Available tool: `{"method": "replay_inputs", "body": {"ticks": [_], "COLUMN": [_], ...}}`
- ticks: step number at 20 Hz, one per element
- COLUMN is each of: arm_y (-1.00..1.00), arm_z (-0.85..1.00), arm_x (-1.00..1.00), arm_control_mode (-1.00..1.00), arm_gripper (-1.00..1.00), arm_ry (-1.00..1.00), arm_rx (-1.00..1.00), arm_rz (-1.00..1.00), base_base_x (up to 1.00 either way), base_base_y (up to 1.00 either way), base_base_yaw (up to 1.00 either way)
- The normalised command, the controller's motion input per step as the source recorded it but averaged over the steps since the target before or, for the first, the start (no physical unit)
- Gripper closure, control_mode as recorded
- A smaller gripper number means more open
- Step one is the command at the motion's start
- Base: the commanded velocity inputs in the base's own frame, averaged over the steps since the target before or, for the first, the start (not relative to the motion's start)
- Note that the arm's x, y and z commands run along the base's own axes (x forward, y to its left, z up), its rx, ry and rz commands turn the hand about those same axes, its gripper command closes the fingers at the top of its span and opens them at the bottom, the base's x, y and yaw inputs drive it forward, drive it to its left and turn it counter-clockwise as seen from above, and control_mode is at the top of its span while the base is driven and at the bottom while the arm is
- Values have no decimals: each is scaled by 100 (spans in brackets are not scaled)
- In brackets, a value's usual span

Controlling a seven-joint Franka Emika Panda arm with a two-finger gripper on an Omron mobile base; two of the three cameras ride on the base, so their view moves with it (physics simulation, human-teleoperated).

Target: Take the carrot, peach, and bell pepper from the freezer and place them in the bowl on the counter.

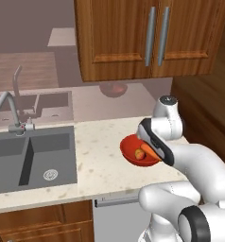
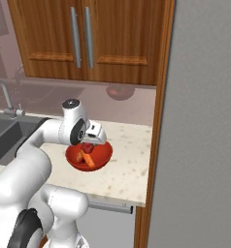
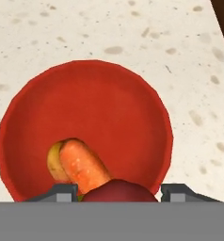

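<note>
The red bowl (image 3: pixel 109 103) sits on the beige counter (image 3: pixel 85 28) near its right end. Inside lie the carrot (image 3: pixel 83 167) and, half under it, the yellowish peach (image 3: pixel 55 162). My gripper (image 3: pixel 118 193) hangs just over the bowl's near side, shut on the dark red bell pepper (image 3: pixel 118 190), which fills the space between the fingertips. From the right base view the pepper (image 2: pixel 88 147) sits under the white hand, above the carrot (image 2: pixel 87 160) in the bowl (image 2: pixel 105 155). The left base view shows the bowl (image 1: pixel 128 146) with the peach (image 1: pixel 139 153), partly behind my arm. The grey freezer (image 2: pixel 205 121) door fills the right side.
A dark double sink (image 1: pixel 34 156) with a faucet (image 1: pixel 8 106) lies left of the bowl. Brown wall cabinets (image 1: pixel 147 38) hang above the counter. A wooden side panel (image 2: pixel 158 145) stands between the counter's right end and the freezer.
</note>
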Motion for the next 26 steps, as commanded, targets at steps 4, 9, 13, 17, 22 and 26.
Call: {"method": "replay_inputs", "body": {"ticks": [4,9,13,17,22,26], "arm_y": [-1,0,0,0,0,-4], "arm_z": [-34,-9,-7,-1,-3,1], "arm_x": [19,25,24,13,8,-5], "arm_control_mode": [-100,-100,-100,-100,-100,-100], "arm_gripper": [100,100,-100,-100,-100,-100], "arm_ry": [0,0,0,0,0,0], "arm_rx": [0,0,0,0,0,0], "arm_rz": [0,0,0,0,0,0], "base_base_x": [0,0,0,0,0,0], "base_base_y": [0,0,0,0,0,0], "base_base_yaw": [0,0,0,0,0,0]}}
